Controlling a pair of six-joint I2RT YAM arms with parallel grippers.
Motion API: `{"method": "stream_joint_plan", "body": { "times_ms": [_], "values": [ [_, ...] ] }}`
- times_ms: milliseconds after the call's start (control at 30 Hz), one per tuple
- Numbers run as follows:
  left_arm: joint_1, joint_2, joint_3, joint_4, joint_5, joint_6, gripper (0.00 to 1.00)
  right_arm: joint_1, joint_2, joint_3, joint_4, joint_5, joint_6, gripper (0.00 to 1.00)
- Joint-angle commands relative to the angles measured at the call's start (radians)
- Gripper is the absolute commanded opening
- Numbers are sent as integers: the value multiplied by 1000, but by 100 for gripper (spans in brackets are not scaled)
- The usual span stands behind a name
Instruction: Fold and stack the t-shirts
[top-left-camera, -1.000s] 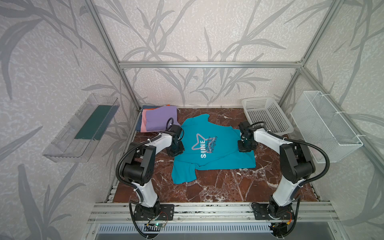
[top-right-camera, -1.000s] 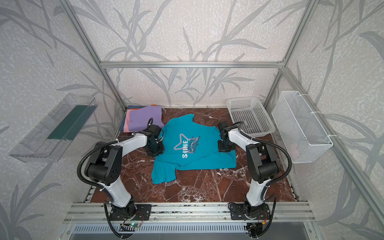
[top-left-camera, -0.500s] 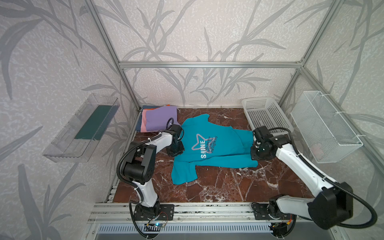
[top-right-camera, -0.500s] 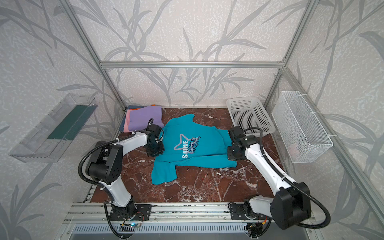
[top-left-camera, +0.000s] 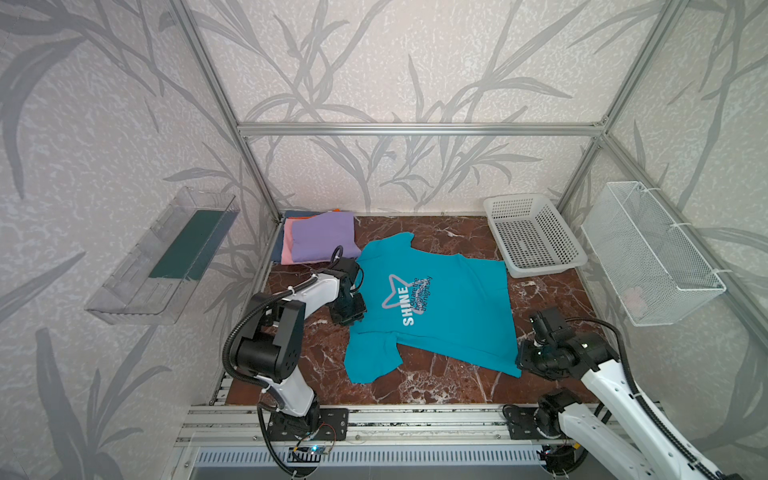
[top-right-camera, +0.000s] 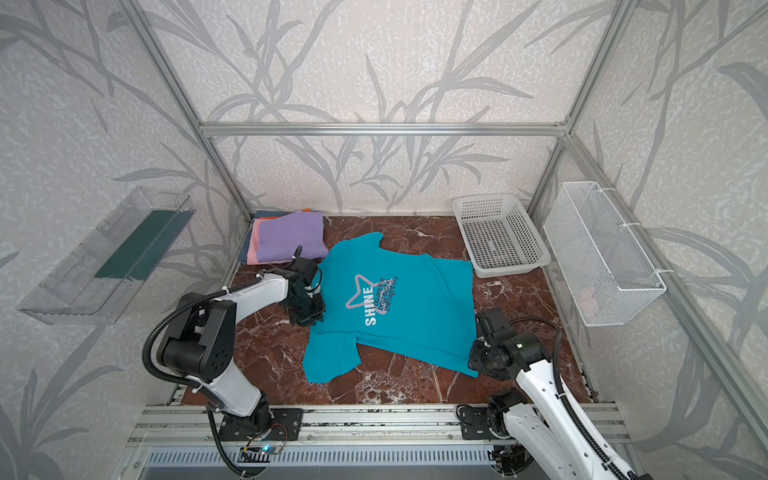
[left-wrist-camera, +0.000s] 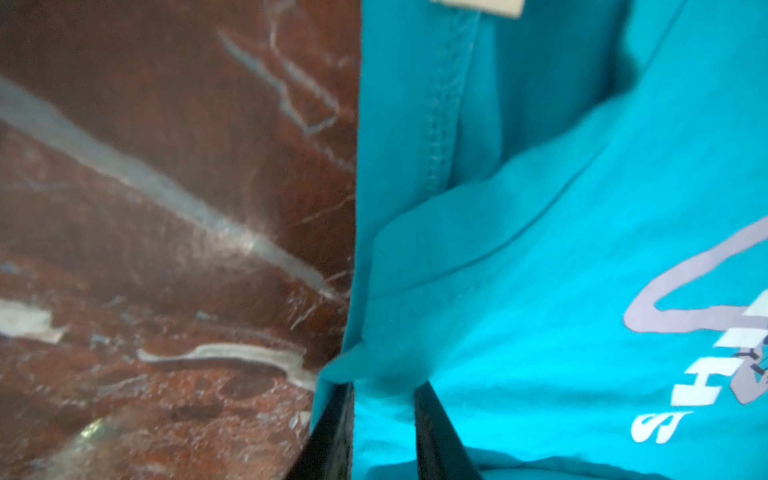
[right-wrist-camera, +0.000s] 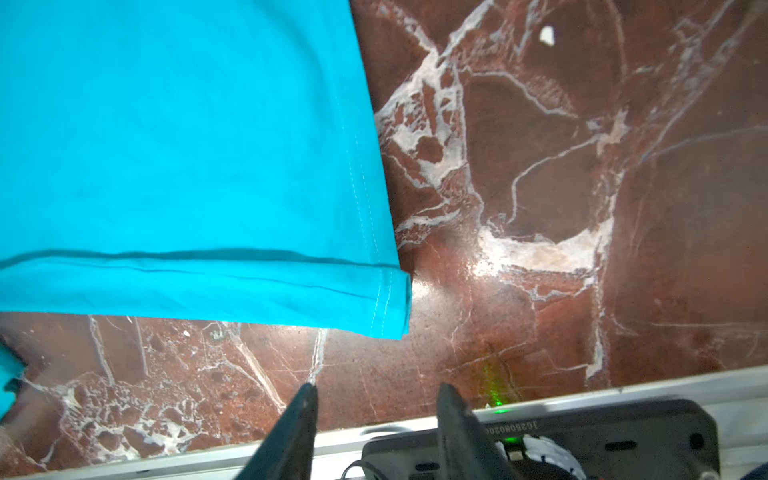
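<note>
A teal t-shirt (top-left-camera: 453, 320) (top-right-camera: 415, 320) with white "SHINE" print lies spread face up on the marble table. My left gripper (top-left-camera: 352, 316) (top-right-camera: 311, 316) (left-wrist-camera: 382, 386) sits at its neck-side edge, part open over the teal cloth. Just off the hem's front right corner (right-wrist-camera: 386, 303), my right gripper (top-left-camera: 520, 365) (top-right-camera: 473, 362) (right-wrist-camera: 376, 392) is open, with only bare marble between its fingers. A stack of folded t-shirts, lilac (top-left-camera: 324, 237) (top-right-camera: 291, 237) on top with pink (top-left-camera: 286, 247) and dark blue edges showing below, rests in the back left corner.
A white perforated basket (top-left-camera: 544, 269) (top-right-camera: 509, 268) stands at the back right, close to the teal hem. On the right wall hangs a wire basket (top-left-camera: 648, 249), on the left wall a clear tray (top-left-camera: 166, 257). The aluminium rail (right-wrist-camera: 623, 386) runs along the table's front edge.
My right gripper pulled the teal hem toward the front, moved to the front right corner, let go and opened. The left gripper has stayed where it was, still part open.
</note>
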Motion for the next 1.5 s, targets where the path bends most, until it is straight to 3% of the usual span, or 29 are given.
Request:
{"method": "stream_joint_plan", "body": {
  "times_ms": [0,100,200,300,400,600,900,1100,1467],
  "values": [
    [2,-28,-24,-132,6,8,29,-1,47,82,20,50,-13,49],
    [-3,-83,10,-158,11,5,29,0,165,127,81,4,-77,23],
    [-13,-130,32,-181,14,-3,30,28,284,141,164,-48,-91,9],
    [-44,-153,40,-179,35,-30,31,104,389,165,249,-28,-83,6],
    [-133,-144,71,-175,10,-49,32,165,525,223,284,-3,-109,6],
    [-287,-28,175,-182,-52,-42,33,199,762,326,364,-16,-203,4],
    [-381,100,212,-80,20,-80,33,196,1058,493,428,-19,-259,1],
    [-410,136,175,-56,93,-69,32,171,1174,577,448,-42,-266,0],
    [-438,-56,-55,-92,201,-88,23,114,1302,724,391,-33,-245,0]
  ]
}}
